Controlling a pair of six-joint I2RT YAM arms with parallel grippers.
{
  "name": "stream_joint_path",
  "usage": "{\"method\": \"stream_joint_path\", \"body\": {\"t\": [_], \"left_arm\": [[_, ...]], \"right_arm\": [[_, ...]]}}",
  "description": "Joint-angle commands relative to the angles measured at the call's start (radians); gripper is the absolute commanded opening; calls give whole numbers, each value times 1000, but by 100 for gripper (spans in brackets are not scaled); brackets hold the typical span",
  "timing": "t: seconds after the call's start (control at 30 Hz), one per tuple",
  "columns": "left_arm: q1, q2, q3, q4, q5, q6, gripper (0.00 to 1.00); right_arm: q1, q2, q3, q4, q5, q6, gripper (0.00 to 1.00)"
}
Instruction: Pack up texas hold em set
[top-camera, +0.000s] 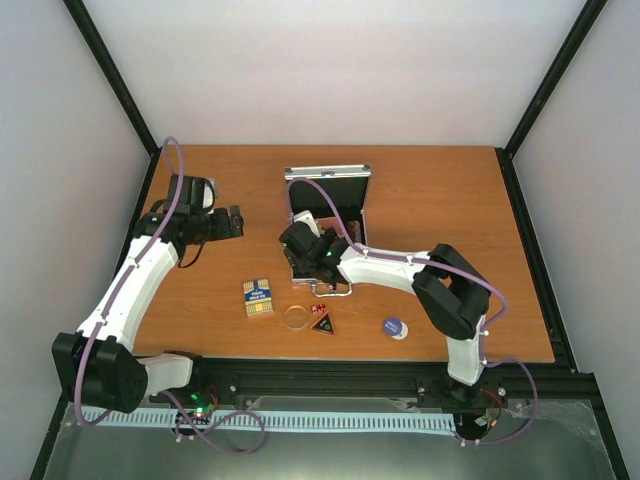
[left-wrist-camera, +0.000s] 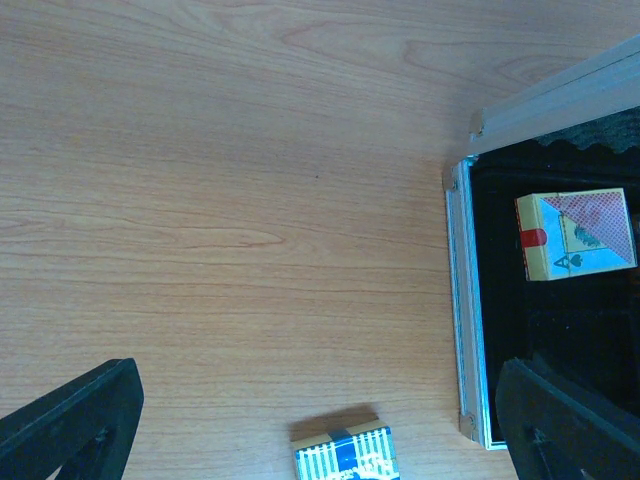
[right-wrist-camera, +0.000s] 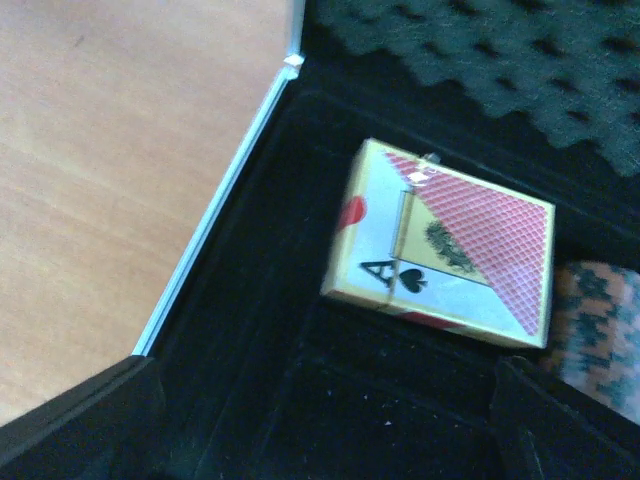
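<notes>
We're partway: pink deck (right-wrist-camera: 440, 245) and chips (right-wrist-camera: 600, 320) sit in the open case (top-camera: 345, 173). Right hand (right-wrist-camera: 320, 420) hovers there, fingers apart and empty; left hand (top-camera: 230, 222) is apart too. Blue deck (top-camera: 258, 297), clear disc (top-camera: 296, 317), blue disc (top-camera: 395, 327), triangle (top-camera: 323, 325) and dice (top-camera: 318, 309) wait on the counter (top-camera: 450, 220).

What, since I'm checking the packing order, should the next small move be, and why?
Probably lift the right end effector clear of the open silver aluminium case: its jaws stand open, and the pink card deck lies free inside, while the blue-yellow card deck lies outside.
</notes>
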Motion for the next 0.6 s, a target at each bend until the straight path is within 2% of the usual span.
{"method": "stream_joint_path", "body": {"t": [0.0, 0.1, 0.2, 0.3, 0.57], "left_arm": [[-3, 8, 11, 1, -1, 16, 100], [-3, 9, 9, 1, -4, 16, 100], [-2, 8, 1, 4, -4, 18, 100], [-4, 3, -9, 5, -11, 17, 100], [-2, 1, -18, 8, -14, 20, 100]], "right_arm": [[4, 20, 15, 68, 165, -22, 100], [0, 47, 48, 28, 183, 46, 100], [-18, 102, 133, -123, 237, 231, 100], [-54, 133, 172, -197, 176, 391, 100], [-93, 177, 227, -202, 150, 485, 100]]}}
